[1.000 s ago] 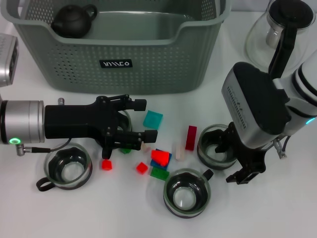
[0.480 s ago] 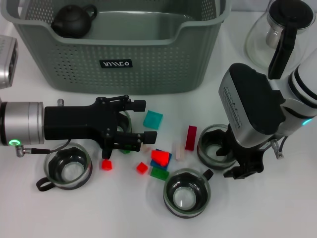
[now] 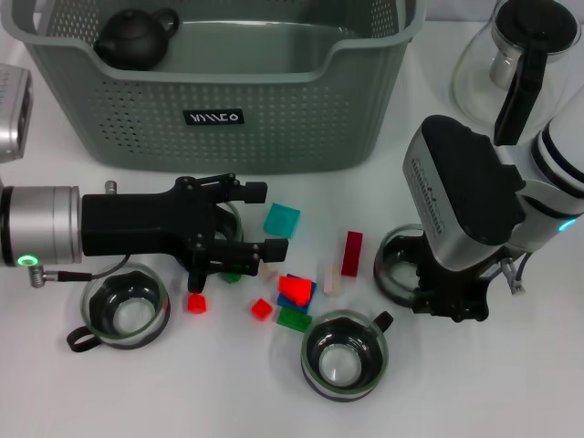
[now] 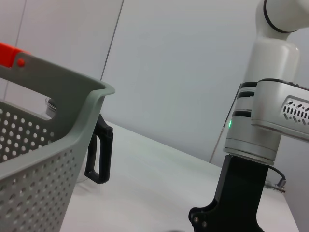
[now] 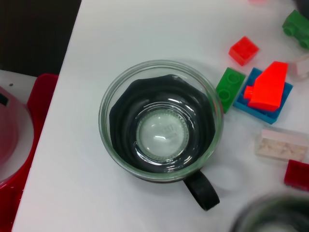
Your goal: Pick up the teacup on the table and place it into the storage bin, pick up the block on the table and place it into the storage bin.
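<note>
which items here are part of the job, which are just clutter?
Job:
- storage bin
- four glass teacups, and under the right gripper
- loose blocks, e.g. teal, dark red
- left gripper beside the blocks

Clutter:
- black teapot inside the bin
- glass kettle behind the right arm

small black label (image 3: 213, 117) on storage bin (image 3: 119, 128) front wall, white letters (not clearly legible)

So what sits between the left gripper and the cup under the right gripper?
In the head view, loose blocks: a teal cube, a dark red bar, a pale block and a red-on-blue stack.
</note>
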`<control>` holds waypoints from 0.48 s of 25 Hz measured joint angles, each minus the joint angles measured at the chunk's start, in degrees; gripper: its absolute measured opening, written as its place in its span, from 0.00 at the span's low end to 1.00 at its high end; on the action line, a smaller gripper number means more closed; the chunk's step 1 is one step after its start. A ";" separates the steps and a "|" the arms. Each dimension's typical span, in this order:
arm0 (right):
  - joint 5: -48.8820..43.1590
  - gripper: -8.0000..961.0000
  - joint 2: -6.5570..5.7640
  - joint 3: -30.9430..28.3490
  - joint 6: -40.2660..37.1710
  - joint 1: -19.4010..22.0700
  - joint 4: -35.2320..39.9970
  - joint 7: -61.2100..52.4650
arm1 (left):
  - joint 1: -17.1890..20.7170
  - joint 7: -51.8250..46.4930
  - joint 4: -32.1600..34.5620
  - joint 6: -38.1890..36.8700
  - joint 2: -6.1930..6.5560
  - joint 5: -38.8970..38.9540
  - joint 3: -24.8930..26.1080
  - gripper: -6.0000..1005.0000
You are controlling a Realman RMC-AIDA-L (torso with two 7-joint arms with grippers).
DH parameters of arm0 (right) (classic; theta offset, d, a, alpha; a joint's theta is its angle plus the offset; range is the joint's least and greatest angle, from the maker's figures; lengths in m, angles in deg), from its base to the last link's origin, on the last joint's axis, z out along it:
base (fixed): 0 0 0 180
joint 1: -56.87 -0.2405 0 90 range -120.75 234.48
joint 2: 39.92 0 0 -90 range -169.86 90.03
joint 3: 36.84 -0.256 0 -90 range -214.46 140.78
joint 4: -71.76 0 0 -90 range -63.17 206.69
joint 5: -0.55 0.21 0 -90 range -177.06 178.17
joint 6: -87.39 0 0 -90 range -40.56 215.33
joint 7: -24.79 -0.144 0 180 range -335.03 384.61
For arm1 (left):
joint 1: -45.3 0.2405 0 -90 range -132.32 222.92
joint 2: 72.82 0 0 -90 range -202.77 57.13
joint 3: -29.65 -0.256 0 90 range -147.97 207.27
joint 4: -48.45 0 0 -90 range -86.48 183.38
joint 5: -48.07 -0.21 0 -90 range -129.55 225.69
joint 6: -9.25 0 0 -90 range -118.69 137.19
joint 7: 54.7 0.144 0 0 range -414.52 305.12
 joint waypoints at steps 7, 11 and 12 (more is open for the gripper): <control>0.01 0.06 -0.04 -0.85 -1.95 0.00 0.69 -0.92 | 0.18 0.10 -0.02 0.01 0.07 0.02 0.00 0.93; -0.55 0.06 -0.36 -4.23 -6.35 -0.19 3.52 -2.19 | 0.30 0.10 -0.03 -0.03 0.19 0.02 0.00 0.93; -0.92 0.06 -0.38 -5.42 -8.02 -0.32 4.36 -2.37 | 0.35 0.10 -0.01 -0.33 0.31 0.02 0.00 0.93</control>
